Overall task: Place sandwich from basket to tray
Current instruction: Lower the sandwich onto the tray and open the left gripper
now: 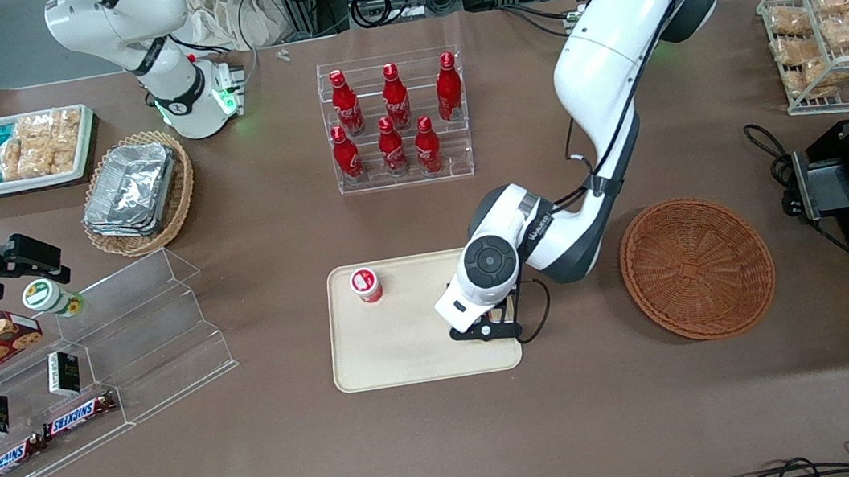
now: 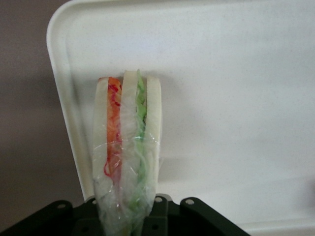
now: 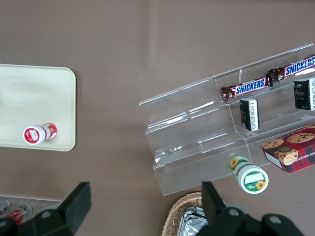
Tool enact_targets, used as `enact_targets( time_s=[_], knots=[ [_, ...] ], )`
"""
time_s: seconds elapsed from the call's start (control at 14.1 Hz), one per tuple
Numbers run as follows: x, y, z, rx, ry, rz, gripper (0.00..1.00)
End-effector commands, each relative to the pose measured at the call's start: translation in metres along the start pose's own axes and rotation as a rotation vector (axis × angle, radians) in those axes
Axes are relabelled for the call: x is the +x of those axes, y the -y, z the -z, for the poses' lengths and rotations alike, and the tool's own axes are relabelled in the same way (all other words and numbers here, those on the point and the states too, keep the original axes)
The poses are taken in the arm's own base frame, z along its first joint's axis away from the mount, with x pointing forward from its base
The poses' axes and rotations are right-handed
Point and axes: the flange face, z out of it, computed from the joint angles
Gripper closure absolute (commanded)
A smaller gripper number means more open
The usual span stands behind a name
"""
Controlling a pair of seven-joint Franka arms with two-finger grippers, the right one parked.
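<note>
My gripper [image 1: 493, 326]: clamped on the sandwich [image 2: 127, 152]; low over the tray [image 1: 406, 354]
Basket [image 1: 697, 267]: beside the tray, holding nothing

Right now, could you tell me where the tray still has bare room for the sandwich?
The tray is bare between the red-capped cup and the gripper, and along the edge nearest the front camera. The cup's corner is taken. The gripper, shut on the sandwich, sits over the tray's end toward the basket.
</note>
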Motion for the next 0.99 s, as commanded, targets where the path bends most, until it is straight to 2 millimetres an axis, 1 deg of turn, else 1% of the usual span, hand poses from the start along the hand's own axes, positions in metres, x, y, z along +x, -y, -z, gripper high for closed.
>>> enact_targets(
  time_s=[0.0, 0.07, 0.21, 0.28, 0.42, 0.57, 0.64, 0.71, 0.78, 0.92],
  knots=[
    [0.002, -0.004, -0.003, -0.016, -0.026, 0.060, 0.25],
    [0.003, -0.003, -0.003, -0.023, -0.037, 0.054, 0.00],
    [0.003, -0.004, 0.004, -0.028, -0.044, 0.060, 0.00],
    [0.006, 0.000, 0.009, -0.031, -0.049, 0.059, 0.00],
    [0.005, 0.000, 0.027, -0.036, -0.058, 0.054, 0.00],
    [0.002, 0.001, 0.054, -0.040, -0.068, 0.067, 0.00],
    [0.001, 0.004, 0.070, -0.050, -0.062, 0.074, 0.00],
    [0.002, 0.013, 0.090, -0.052, -0.060, 0.079, 0.00],
    [0.006, 0.030, 0.112, -0.046, -0.059, 0.093, 0.00],
    [0.005, 0.069, 0.160, -0.027, -0.049, 0.088, 0.00]
  ],
)
